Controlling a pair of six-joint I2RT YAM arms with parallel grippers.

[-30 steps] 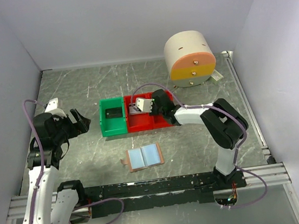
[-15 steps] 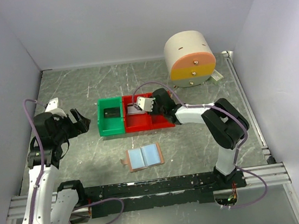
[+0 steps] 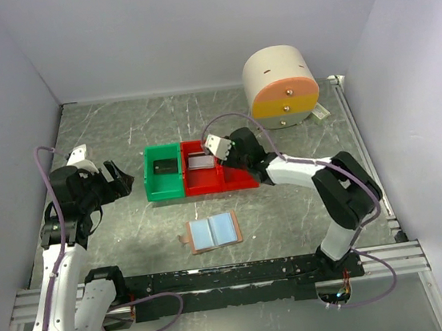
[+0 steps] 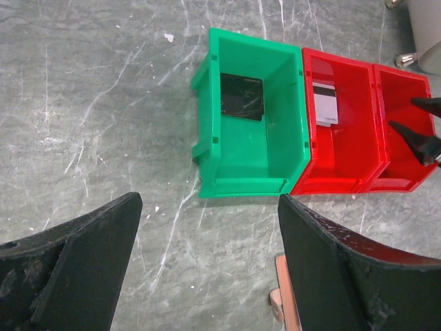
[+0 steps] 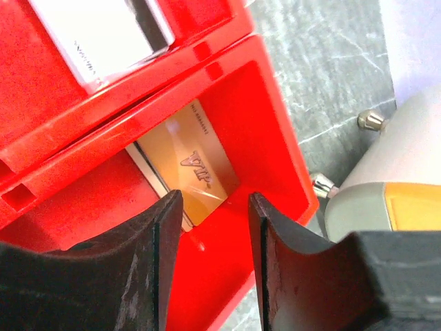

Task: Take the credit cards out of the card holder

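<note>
A moment ago my right jaws were shut tight over the red plastic bins. Now they are apart, with nothing between them. Right under them a gold-brown credit card lies flat on the floor of the right-hand red plastic bin. I think I have just let that card go, so it is put away.

My right arm has lifted a little, and the jaws hang above the bin, not touching the card.

The other cards are in bins too. A silver-grey credit card with a dark stripe lies in the middle red plastic bin. A dark credit card lies in the green plastic bin just beside it.

The small tan-brown leather card holder lies open on the grey marbled desk, well apart from the bins, near my two bases. Its pale blue inside faces up. From above I see no card in it, but it is too small to be sure.

My left jaws are wide apart and hold nothing. They hover over the desk near the green bin.

So the job looks nearly done, or done. I would look into the holder once more before stopping.
</note>
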